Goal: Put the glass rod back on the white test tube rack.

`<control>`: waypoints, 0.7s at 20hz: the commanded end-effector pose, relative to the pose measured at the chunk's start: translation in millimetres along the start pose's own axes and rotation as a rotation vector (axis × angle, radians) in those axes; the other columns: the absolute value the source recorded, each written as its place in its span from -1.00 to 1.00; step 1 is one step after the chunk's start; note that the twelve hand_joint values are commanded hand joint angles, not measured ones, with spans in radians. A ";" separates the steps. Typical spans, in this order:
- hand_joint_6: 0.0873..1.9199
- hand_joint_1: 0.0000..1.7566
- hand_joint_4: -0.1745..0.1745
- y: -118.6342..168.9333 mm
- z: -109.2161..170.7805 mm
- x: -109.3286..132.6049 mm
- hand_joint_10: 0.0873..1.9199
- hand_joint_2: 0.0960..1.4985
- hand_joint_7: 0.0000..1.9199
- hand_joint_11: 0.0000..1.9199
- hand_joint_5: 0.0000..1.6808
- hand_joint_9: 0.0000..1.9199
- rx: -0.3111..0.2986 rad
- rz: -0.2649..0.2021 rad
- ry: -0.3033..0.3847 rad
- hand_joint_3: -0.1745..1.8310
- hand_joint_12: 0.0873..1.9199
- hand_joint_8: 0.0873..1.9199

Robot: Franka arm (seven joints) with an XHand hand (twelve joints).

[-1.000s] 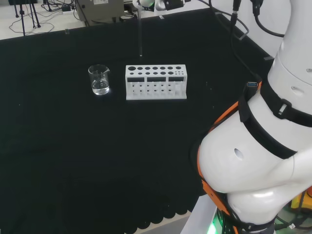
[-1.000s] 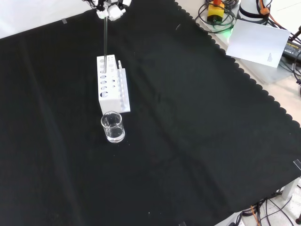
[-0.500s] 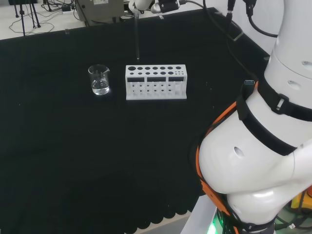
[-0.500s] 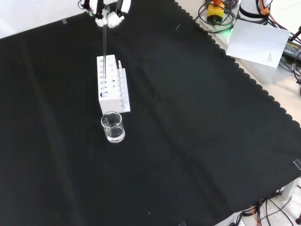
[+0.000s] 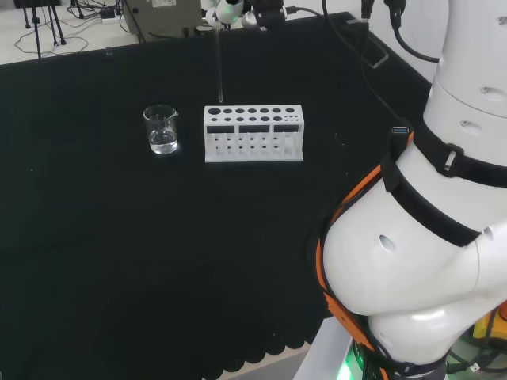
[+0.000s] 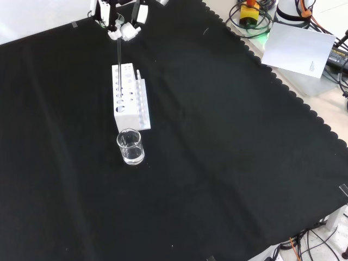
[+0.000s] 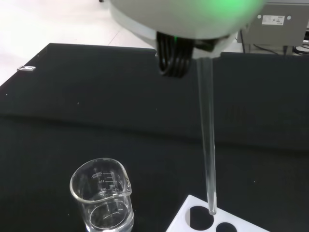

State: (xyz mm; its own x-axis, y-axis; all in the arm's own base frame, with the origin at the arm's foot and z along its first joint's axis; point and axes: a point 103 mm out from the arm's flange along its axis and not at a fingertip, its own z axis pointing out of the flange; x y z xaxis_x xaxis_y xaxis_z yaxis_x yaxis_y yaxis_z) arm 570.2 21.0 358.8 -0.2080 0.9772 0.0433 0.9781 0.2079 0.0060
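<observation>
The black and white robot hand (image 6: 120, 24) pinches the thin clear glass rod (image 7: 207, 145) upright, its tip just above an end hole of the white test tube rack (image 5: 253, 133), near the small glass beaker (image 5: 162, 130).

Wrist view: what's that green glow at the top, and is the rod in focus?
Wrist view: green light tints the blurred hand; glass rod and beaker are sharp. Head view: the rod is a faint streak over the white test tube rack.

Black-clothed bench (image 6: 217, 163): rack (image 6: 129, 97), beaker (image 6: 130, 146).
</observation>
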 end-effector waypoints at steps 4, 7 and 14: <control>-0.59 0.51 -1.00 5.6 5.7 -11.0 -0.24 -0.28 0.43 0.11 0.50 0.71 0.027 0.015 0.009 -0.09 -0.12 -0.24; -0.59 0.51 -1.00 21.4 25.4 -0.6 -0.24 -0.28 0.43 0.11 0.50 0.71 0.046 0.023 -0.017 -0.09 -0.12 -0.24; -0.59 0.51 -1.00 10.9 26.5 -7.9 -0.24 -0.27 0.43 0.11 0.50 0.71 0.019 -0.007 0.036 -0.09 -0.12 -0.24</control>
State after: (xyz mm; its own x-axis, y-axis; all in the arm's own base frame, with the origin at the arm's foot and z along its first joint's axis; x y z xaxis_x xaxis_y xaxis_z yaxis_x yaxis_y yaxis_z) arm 590.7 21.3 336.0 -0.1877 0.9808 0.0530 0.9817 0.1891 -0.0229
